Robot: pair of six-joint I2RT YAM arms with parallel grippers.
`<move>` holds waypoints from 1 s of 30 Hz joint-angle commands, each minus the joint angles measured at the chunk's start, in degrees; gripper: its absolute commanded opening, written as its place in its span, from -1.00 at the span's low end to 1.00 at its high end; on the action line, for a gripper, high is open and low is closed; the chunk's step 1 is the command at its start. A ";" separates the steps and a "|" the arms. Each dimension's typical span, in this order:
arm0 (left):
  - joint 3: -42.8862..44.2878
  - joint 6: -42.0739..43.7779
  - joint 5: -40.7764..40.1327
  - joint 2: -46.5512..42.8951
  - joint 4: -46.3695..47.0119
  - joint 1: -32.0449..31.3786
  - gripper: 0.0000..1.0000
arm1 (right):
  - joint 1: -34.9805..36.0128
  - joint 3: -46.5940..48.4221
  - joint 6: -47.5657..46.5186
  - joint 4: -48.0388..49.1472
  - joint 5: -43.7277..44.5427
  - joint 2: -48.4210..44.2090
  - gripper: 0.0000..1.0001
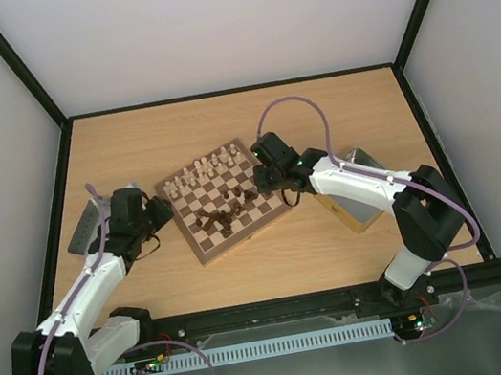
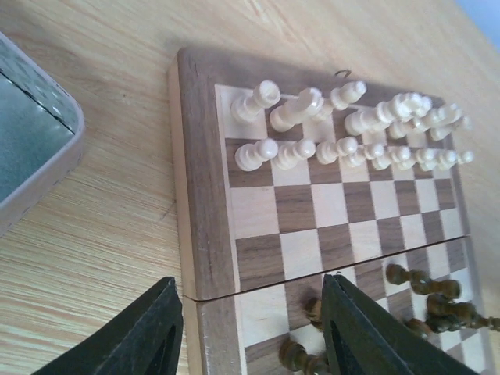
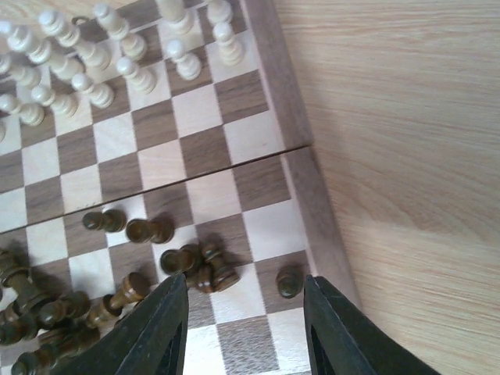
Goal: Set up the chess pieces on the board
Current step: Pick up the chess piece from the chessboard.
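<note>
The board (image 1: 256, 208) lies angled at the table's middle. Cream chess pieces (image 1: 204, 171) stand in two rows along its far side, also seen in the left wrist view (image 2: 336, 133). Dark chess pieces (image 1: 217, 219) lie mostly toppled in a heap on the near half (image 3: 187, 262). One dark pawn (image 3: 289, 283) stands upright on a square by the board's right border. My right gripper (image 3: 246, 332) hangs open above that corner, the pawn just inside its right finger. My left gripper (image 2: 250, 336) is open over the board's left border (image 2: 203, 180), holding nothing.
A silver metal tray (image 1: 91, 227) lies left of the board, its corner in the left wrist view (image 2: 35, 148). A second tray (image 1: 361, 197) lies to the right, under the right arm. Bare wooden table surrounds the board; dark frame walls bound it.
</note>
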 commanded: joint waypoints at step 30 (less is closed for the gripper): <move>2.18 3.90 -0.58 -3.34 -4.08 -0.07 0.09 | 5.72 9.25 -0.89 2.03 2.88 16.40 -0.74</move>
